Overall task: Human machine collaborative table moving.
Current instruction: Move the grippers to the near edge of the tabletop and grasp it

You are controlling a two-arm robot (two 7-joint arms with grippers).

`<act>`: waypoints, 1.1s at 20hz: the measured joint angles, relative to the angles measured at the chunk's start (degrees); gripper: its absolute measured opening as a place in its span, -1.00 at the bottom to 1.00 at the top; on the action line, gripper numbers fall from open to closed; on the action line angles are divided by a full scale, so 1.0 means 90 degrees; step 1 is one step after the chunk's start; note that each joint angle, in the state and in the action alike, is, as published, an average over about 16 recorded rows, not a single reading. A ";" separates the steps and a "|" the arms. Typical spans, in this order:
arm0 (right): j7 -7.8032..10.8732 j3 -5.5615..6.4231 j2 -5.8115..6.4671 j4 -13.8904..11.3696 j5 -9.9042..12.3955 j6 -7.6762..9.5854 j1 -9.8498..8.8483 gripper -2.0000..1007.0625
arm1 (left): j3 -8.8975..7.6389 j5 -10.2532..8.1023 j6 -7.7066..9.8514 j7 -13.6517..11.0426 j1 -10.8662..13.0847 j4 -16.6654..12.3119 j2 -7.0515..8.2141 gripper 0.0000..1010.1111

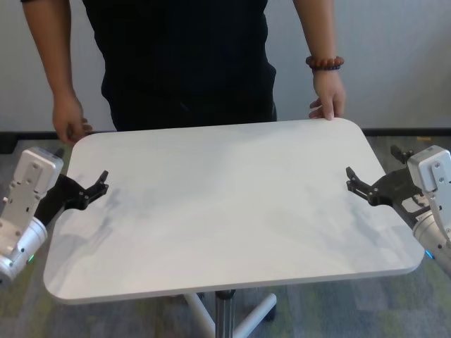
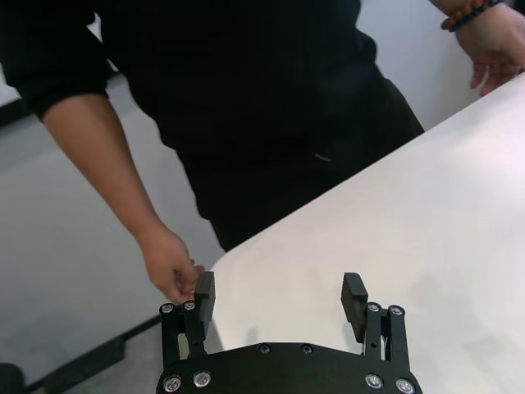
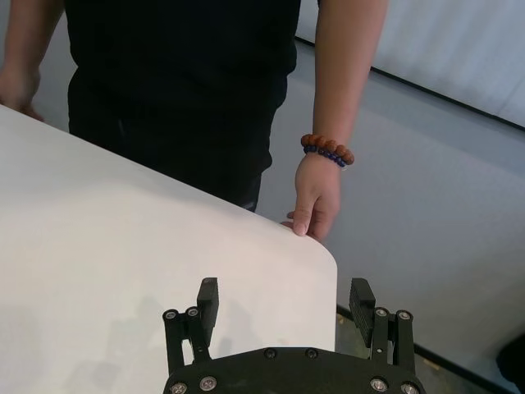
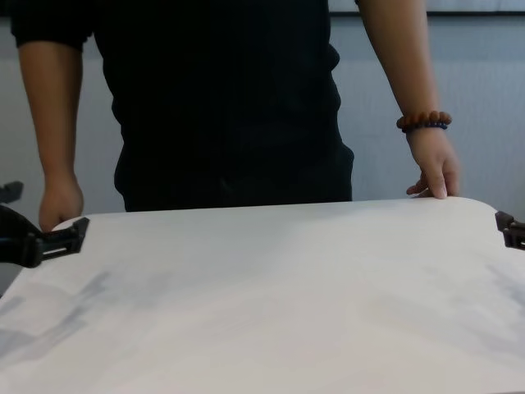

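Note:
The white table (image 1: pixel 225 204) stands on a slim metal pole (image 1: pixel 224 310) in front of me. The human (image 1: pixel 183 63) in a black top stands behind it. One hand (image 1: pixel 70 123) is at the far left corner. The other hand (image 1: pixel 328 98), with a bead bracelet (image 1: pixel 325 63), rests on the far right corner. My left gripper (image 1: pixel 101 182) is open and empty at the table's left edge, one finger (image 2: pixel 354 295) over the tabletop and one (image 2: pixel 203 295) beyond the edge. My right gripper (image 1: pixel 350 177) is open and empty at the right edge, straddling it the same way (image 3: pixel 283 300).
The table's white base legs (image 1: pixel 257 313) spread on grey carpet below the near edge. A pale wall with a dark baseboard (image 1: pixel 402 132) runs behind the human. My wrist housings (image 1: pixel 28 190) (image 1: pixel 433 176) sit just outside the table's two sides.

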 joint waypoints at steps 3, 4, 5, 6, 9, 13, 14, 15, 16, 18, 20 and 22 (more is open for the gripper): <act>-0.0023 0.0040 0.0048 -0.0146 -0.0006 0.0058 -0.0104 0.99 | -0.0076 0.0116 -0.0022 0.0104 0.0190 -0.0235 0.0131 0.98; -0.0039 0.0056 0.0068 -0.0208 -0.0013 0.0083 -0.0148 0.99 | -0.0107 0.0164 -0.0029 0.0146 0.0267 -0.0330 0.0184 0.98; -0.0062 0.0072 0.0090 -0.0282 -0.0029 0.0112 -0.0199 0.99 | -0.0143 0.0218 -0.0035 0.0191 0.0355 -0.0438 0.0244 0.98; -0.0090 0.0088 0.0112 -0.0362 -0.0050 0.0143 -0.0253 0.99 | -0.0182 0.0272 -0.0040 0.0237 0.0448 -0.0551 0.0307 0.98; -0.0211 0.0130 0.0189 -0.0666 -0.0169 0.0277 -0.0456 0.99 | -0.0322 0.0455 -0.0053 0.0403 0.0793 -0.0940 0.0532 0.98; -0.0408 0.0173 0.0325 -0.1192 -0.0412 0.0564 -0.0795 0.99 | -0.0522 0.0723 -0.0087 0.0617 0.1332 -0.1460 0.0869 0.98; -0.0465 0.0183 0.0366 -0.1338 -0.0483 0.0650 -0.0890 0.99 | -0.0576 0.0791 -0.0103 0.0674 0.1479 -0.1579 0.0957 0.98; -0.0523 0.0192 0.0407 -0.1483 -0.0556 0.0736 -0.0984 0.99 | -0.0631 0.0860 -0.0121 0.0732 0.1627 -0.1693 0.1046 0.98; -0.0581 0.0196 0.0446 -0.1623 -0.0635 0.0819 -0.1073 0.99 | -0.0685 0.0927 -0.0141 0.0788 0.1771 -0.1796 0.1131 0.98; -0.0697 0.0200 0.0535 -0.1912 -0.0815 0.0985 -0.1261 0.99 | -0.0801 0.1038 -0.0194 0.0885 0.2073 -0.1977 0.1298 0.98; -0.0801 0.0196 0.0625 -0.2195 -0.1004 0.1148 -0.1451 0.99 | -0.0918 0.1133 -0.0265 0.0975 0.2382 -0.2122 0.1458 0.98; -0.0885 0.0185 0.0718 -0.2465 -0.1187 0.1315 -0.1636 0.99 | -0.1030 0.1219 -0.0355 0.1060 0.2685 -0.2229 0.1607 0.98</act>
